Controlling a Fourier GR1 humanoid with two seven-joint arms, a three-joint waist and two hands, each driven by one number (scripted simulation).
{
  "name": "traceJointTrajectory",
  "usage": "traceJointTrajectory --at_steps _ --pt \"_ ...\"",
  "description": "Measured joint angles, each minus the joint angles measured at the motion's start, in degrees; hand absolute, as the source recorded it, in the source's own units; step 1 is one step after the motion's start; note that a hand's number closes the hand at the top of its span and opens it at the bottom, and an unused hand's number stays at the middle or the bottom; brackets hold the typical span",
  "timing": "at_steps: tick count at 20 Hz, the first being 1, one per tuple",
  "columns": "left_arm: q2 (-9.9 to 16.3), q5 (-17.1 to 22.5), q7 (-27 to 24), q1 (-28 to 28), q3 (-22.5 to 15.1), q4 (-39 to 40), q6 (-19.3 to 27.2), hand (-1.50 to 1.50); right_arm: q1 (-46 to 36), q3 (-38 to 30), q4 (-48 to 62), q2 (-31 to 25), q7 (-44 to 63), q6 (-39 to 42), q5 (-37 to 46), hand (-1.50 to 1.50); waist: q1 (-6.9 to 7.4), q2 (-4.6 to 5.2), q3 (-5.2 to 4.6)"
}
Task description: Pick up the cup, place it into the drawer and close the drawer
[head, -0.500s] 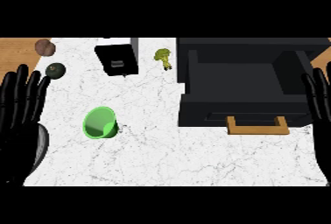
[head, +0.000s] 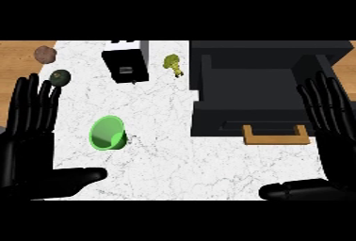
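Overhead: white marble counter (head: pixel 181 174). Dark drawer (head: pixel 268 96) at right, pulled open, wooden handle (head: pixel 276 135) facing robot. Left hand (head: pixel 31 136) and right hand (head: pixel 327 117) at edges — both with fingers spread, holding nothing. Green cup (head: pixel 108 133) stands upright left of centre, near left hand. Advice: approach from side, close round wall. Drawer interior too dark to read.

left hand (head: pixel 28 136) open at left edge, right hand (head: pixel 330 122) open at right edge
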Motion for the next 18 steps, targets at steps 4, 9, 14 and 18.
traceJointTrajectory --at_steps 4,9,14,18 --pt "-1.1 3.04 -1.24 0.26 2.36 4.02 0.33 -1.5 -2.67 -0.9 2.88 -1.01 2.5 1.56 -1.68 -1.5 0.1 -0.05 0.03" --pt "-1.1 4.34 -5.8 1.12 5.06 11.57 -0.7 -1.5 -3.76 -1.54 4.82 -1.25 2.59 2.75 -2.15 -1.5 0.08 -0.1 0.05" --pt "-0.06 5.14 -8.91 -0.3 7.75 19.73 -1.59 -1.5 -6.93 -2.04 8.53 -1.09 1.23 3.2 -1.57 -1.5 0.1 -0.08 0.06" --pt "-0.35 4.9 -13.48 0.18 8.91 26.47 -2.01 -1.5 -10.33 -3.22 10.69 -1.68 1.67 3.3 -1.57 -1.5 0.1 -0.08 0.06"
